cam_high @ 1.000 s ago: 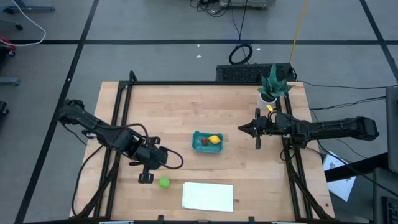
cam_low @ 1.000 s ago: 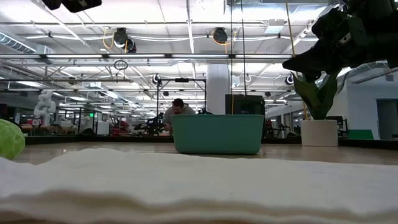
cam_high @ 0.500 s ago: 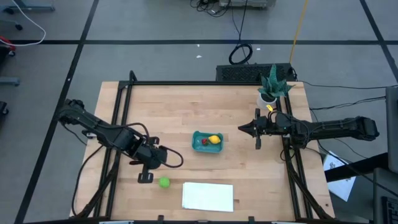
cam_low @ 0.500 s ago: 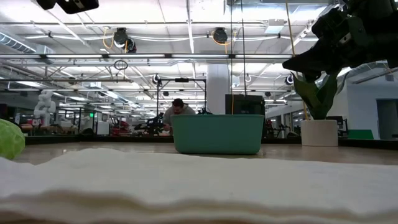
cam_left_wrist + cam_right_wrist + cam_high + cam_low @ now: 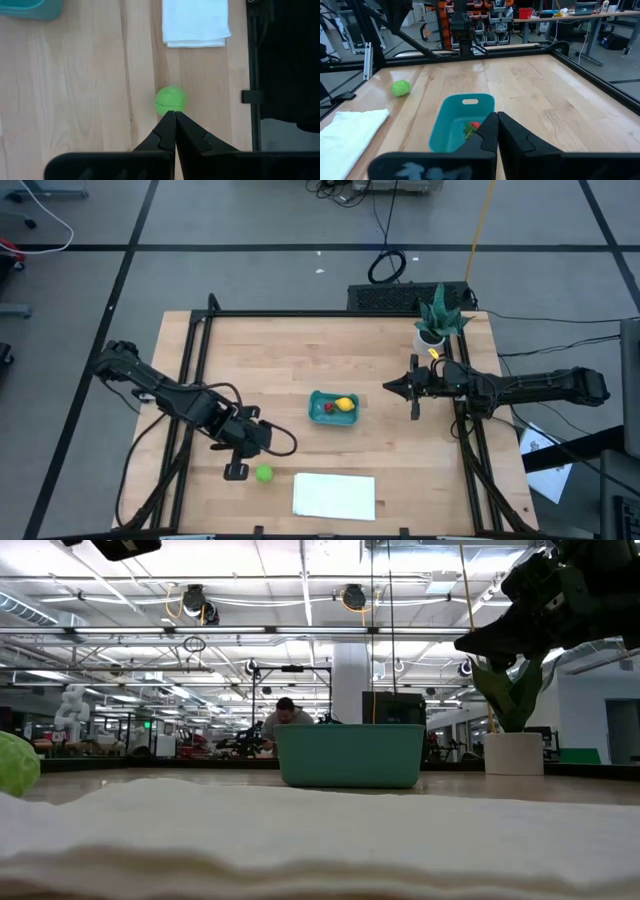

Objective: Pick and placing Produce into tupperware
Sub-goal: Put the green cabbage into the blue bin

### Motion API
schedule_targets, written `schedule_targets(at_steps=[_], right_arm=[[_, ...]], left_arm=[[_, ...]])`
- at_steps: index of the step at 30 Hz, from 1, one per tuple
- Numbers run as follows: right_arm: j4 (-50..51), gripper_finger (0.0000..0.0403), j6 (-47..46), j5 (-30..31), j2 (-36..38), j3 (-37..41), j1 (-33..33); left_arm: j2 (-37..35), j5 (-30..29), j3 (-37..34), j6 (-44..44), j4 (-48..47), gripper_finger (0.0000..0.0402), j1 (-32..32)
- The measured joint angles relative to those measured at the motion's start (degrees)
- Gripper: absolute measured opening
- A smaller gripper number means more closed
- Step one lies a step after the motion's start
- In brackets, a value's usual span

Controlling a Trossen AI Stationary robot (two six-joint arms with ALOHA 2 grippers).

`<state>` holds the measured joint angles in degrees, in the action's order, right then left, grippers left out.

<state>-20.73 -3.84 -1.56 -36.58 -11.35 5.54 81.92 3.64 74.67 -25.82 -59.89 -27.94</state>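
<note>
The green ball (image 5: 264,473) rests on the wood near the front, also in the left wrist view (image 5: 170,100) and the low view (image 5: 15,763). My left gripper (image 5: 236,471) is shut, just left of the ball; it is above it and does not touch it. The teal tub (image 5: 333,409) holds the yellow lemon (image 5: 344,404) and the dark red fruit (image 5: 326,408). My right gripper (image 5: 388,388) is shut and empty, right of the tub, above the table.
A white folded sheet (image 5: 334,495) lies at the front edge, right of the ball. A potted plant (image 5: 437,320) stands at the far right corner. Black frame rails (image 5: 190,370) run along the table's sides.
My left gripper has moved a little toward the table's near edge, closer to the green ball, staying shut. The ball, the tub and my right arm have kept still.
</note>
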Motion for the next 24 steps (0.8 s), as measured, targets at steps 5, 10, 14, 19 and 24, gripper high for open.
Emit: schedule_targets(at_steps=[5, 10, 14, 19, 24], right_arm=[[0.0, 0.0000, 0.0, 0.0, 0.0, 0.0, 0.0], [0.0, 0.0000, 0.0, 0.0, 0.0, 0.0, 0.0], [0.0, 0.0000, 0.0, 0.0, 0.0, 0.0, 0.0], [0.0, 0.0000, 0.0, 0.0, 0.0, 0.0, 0.0], [0.0, 0.0000, 0.0, 0.0, 0.0, 0.0, 0.0]], left_arm=[[-0.1, 0.5, 0.0, 0.2, 0.0, 0.0006, -0.4], [-0.1, 0.4, 0.0, 1.4, 0.0, 0.0022, -0.4], [-0.1, 0.4, 0.0, 1.9, 0.0, 0.0059, -0.3], [-0.1, -0.3, 0.0, 1.7, 0.1, 0.0119, -0.4], [-0.1, -0.7, 0.0, 1.4, 0.2, 0.0178, -0.3]])
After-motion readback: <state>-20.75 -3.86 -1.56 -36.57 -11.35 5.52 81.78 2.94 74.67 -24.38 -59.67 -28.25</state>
